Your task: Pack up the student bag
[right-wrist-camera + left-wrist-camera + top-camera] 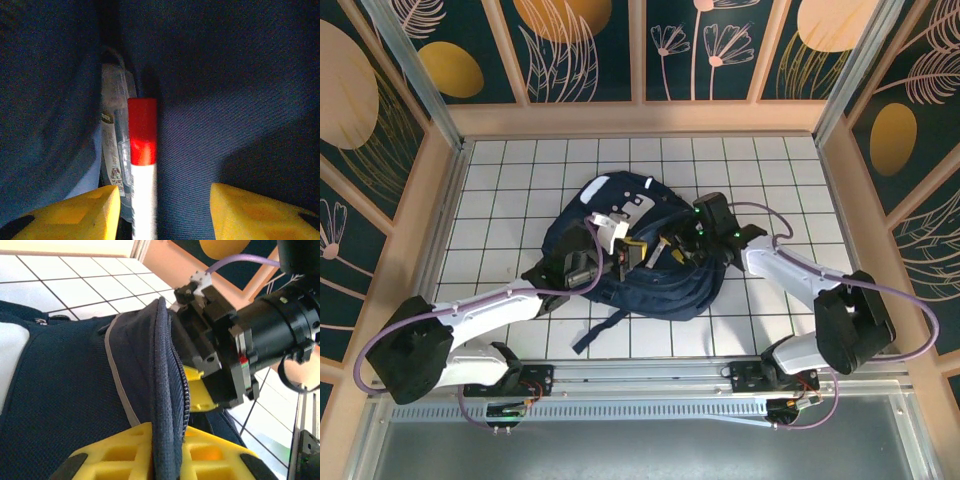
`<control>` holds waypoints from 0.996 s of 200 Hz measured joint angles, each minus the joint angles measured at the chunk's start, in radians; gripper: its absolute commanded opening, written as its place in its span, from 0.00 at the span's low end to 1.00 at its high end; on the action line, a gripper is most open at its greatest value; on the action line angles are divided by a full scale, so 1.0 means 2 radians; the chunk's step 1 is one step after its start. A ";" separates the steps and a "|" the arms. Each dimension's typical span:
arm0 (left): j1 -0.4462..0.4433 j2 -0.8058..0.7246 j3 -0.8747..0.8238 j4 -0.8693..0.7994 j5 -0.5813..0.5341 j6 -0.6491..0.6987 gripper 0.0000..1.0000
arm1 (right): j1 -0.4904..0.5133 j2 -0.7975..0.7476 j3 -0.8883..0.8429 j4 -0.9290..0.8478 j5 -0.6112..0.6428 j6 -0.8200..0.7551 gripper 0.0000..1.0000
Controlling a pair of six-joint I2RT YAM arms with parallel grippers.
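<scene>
We count 1 student bag point(665, 292), navy, on 1 white-tiled table point(500, 190). Arms: 2, i.e. left arm point(490, 315) & right arm point(785, 266). Grippers: 2, i.e. left gripper point(160, 460) & right gripper point(165, 212), w/ 2 yellow fingers point(265, 212) apiece, so 4 total. Along the bag's edge in the left wrist view we see 1 zipper point(186, 390). Inside the bag, right wrist view: 1 white stick point(143, 200) w/ 1 red cap point(143, 130), plus 1 clear packet point(114, 145) w/ printed label.

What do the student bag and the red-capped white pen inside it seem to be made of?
The student bag: matte woven cloth, probably synthetic; weave texture and soft folds show. The pen: likely smooth plastic; even colour, faint sheen, straight rigid barrel.
</scene>
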 measured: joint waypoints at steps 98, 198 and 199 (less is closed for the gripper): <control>-0.001 -0.057 0.073 -0.189 0.008 0.117 0.69 | -0.018 -0.145 -0.011 -0.107 0.023 -0.224 0.57; 0.008 -0.112 0.035 -0.337 -0.083 0.562 0.67 | -0.010 -0.196 -0.060 -0.122 0.028 -0.291 0.59; 0.009 -0.109 0.035 -0.338 -0.084 0.566 0.67 | -0.010 -0.196 -0.060 -0.122 0.028 -0.291 0.59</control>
